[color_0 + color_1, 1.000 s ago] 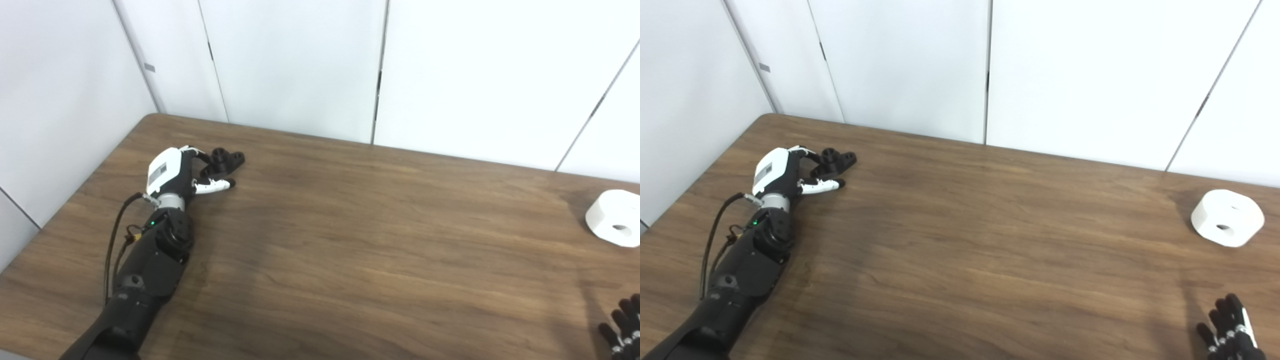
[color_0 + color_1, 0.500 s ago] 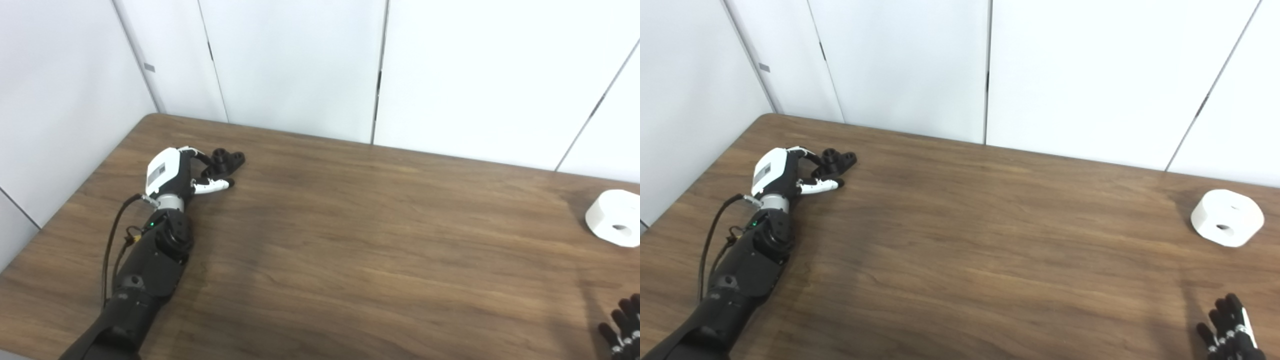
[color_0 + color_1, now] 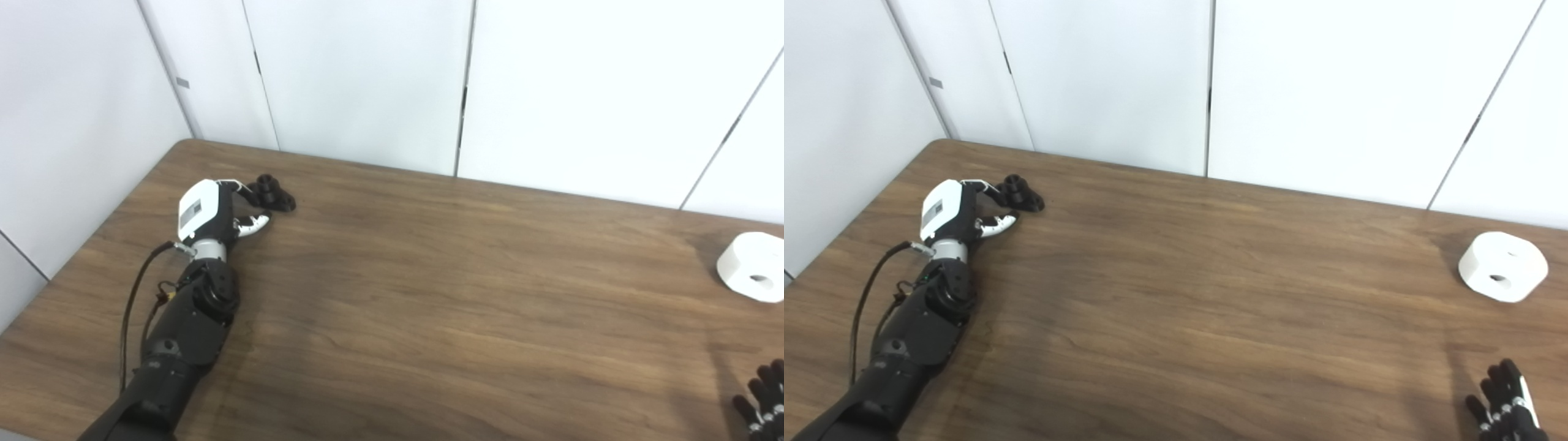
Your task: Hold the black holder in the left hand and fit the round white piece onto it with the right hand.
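My left robot hand (image 3: 211, 211) lay at the far left of the dark brown wood-grain counter (image 3: 429, 294), its white back turned up and its arm reaching in from the lower left corner. Its fingers (image 3: 244, 189) curled against the small black plastic holder (image 3: 274, 193), which sat on the counter just beyond them, and its white-tipped thumb (image 3: 254, 224) lay beside the holder on the near side. Whether that robot hand truly gripped the holder, or only touched it, I could not tell. The round white piece with a hole in its face (image 3: 1502, 266) rested on the counter at the far right, well apart from the holder. My right robot hand (image 3: 1507, 404) showed only as dark fingertips at the lower right corner, spread apart and holding nothing, near the white piece but not touching it. White wall panels (image 3: 361, 79) stood behind the counter.
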{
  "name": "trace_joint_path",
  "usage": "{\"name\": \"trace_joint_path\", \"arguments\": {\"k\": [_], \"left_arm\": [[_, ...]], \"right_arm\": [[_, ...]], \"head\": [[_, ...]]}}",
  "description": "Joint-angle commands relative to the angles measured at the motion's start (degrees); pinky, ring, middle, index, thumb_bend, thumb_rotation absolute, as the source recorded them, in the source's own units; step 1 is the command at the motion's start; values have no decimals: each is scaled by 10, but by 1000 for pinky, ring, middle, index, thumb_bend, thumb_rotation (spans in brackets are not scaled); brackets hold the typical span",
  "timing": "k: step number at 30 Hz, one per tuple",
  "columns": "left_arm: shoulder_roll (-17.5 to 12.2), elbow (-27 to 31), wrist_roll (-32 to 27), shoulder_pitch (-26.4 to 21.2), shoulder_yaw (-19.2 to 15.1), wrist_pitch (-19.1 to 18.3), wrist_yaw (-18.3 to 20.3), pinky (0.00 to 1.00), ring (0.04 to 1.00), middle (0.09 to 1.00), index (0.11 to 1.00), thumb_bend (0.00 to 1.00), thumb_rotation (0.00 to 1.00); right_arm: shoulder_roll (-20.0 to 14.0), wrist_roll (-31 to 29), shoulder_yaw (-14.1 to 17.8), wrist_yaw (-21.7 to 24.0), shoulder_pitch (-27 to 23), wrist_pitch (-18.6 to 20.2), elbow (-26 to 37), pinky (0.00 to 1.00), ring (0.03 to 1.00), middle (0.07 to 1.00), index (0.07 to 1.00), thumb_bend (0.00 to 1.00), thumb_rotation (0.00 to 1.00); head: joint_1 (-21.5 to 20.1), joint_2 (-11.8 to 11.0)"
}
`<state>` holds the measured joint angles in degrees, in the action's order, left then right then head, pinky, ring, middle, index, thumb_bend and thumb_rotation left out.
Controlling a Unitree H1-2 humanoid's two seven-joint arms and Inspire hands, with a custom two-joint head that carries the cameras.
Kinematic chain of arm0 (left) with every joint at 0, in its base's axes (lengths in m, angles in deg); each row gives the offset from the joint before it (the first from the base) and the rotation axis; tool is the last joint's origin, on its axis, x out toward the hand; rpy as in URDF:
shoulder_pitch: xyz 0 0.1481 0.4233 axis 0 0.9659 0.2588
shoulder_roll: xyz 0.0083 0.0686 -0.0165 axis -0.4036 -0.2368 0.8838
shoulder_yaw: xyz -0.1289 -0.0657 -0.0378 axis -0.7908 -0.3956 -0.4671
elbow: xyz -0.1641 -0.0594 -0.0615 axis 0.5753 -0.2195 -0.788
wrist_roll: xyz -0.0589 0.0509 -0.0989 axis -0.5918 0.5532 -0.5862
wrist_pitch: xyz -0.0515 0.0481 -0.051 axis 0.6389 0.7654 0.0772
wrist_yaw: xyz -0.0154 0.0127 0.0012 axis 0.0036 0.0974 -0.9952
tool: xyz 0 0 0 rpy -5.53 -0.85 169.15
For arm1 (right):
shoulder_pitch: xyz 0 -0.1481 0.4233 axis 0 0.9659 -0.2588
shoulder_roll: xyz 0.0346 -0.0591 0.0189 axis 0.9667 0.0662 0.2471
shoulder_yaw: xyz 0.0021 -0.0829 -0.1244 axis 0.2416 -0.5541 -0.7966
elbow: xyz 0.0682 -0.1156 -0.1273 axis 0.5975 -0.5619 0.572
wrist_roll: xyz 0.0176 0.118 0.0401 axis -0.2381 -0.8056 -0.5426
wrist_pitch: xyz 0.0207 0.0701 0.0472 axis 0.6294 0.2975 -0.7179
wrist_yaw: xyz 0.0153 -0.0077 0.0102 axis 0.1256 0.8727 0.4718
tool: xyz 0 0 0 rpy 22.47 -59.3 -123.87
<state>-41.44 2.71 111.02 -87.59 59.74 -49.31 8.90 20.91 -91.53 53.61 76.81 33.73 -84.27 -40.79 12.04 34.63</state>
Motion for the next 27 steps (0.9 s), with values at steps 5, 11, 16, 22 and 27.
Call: {"name": "trace_joint_path", "arguments": {"k": [5, 11, 16, 22, 27], "left_arm": [[-14, 11, 0, -27, -2, 9, -10, 781, 896, 780, 482, 522, 46], [-14, 16, 1, -24, 0, 8, -7, 781, 891, 775, 483, 522, 46], [-13, 20, -1, -24, 0, 7, -4, 788, 888, 780, 482, 523, 48], [-5, 39, -5, -24, -32, 30, -60, 695, 817, 744, 493, 523, 75], [-12, 45, -9, -26, -36, 28, -51, 704, 813, 762, 625, 968, 222]], "right_arm": [[-11, 7, -3, 4, 9, 9, -17, 1000, 1000, 1000, 1000, 658, 1000], [-11, 2, -3, 6, 7, 3, -22, 1000, 1000, 1000, 1000, 649, 1000], [-10, 6, -3, 3, 7, 9, -20, 1000, 1000, 1000, 1000, 640, 1000], [-12, -1, -2, 6, 5, 8, -23, 1000, 1000, 1000, 1000, 642, 1000], [-13, 5, -3, 3, 5, 11, -20, 1000, 1000, 1000, 1000, 640, 1000]], "head": [[1, 0], [1, -1], [1, -1], [10, -1], [13, -1]]}}
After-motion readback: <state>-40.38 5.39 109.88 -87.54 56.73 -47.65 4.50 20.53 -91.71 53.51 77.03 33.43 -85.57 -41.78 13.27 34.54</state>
